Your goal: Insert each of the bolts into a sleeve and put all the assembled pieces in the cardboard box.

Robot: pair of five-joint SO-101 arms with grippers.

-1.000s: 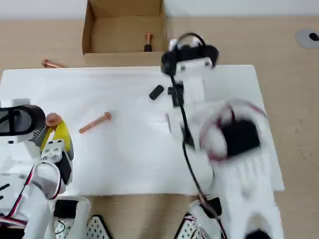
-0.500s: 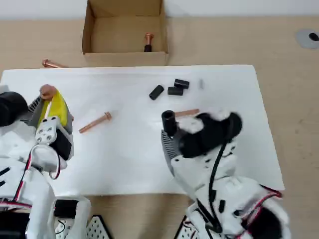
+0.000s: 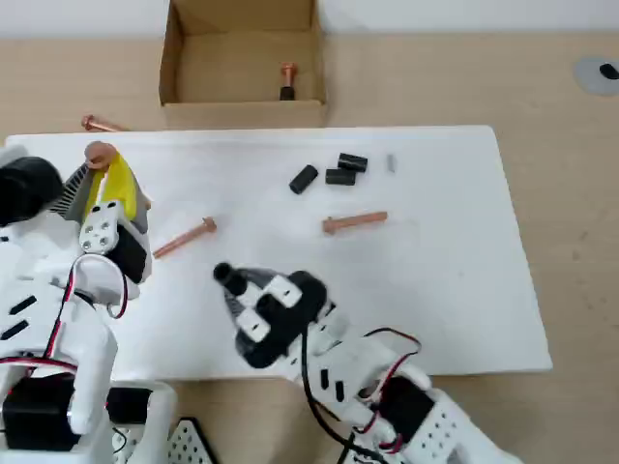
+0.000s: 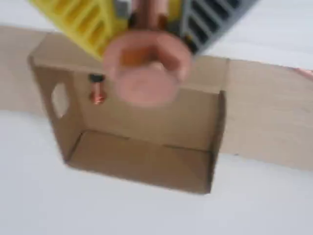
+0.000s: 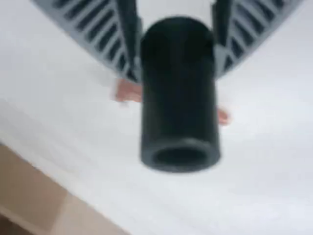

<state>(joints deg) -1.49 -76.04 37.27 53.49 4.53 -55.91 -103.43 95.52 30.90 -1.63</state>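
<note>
Gripping a copper bolt (image 3: 100,155) in the closed left tool (image 3: 97,176), head sticking out past the fingertips, over the far left corner of the white sheet (image 3: 445,290), facing the cardboard box (image 3: 242,114) sitting on the desk (image 3: 561,193) with one assembled piece (image 3: 287,82) inside. Clamping a black sleeve (image 3: 228,277) in the right tool (image 3: 237,293), open end outward, above the near part of the sheet. Leaving a second bolt (image 3: 184,238) and a third bolt (image 3: 354,222) loose on the sheet, a fourth bolt (image 3: 100,124) on the desk just past its far edge, and three spare sleeves (image 3: 339,177) clustered between the third bolt and the box.
</note>
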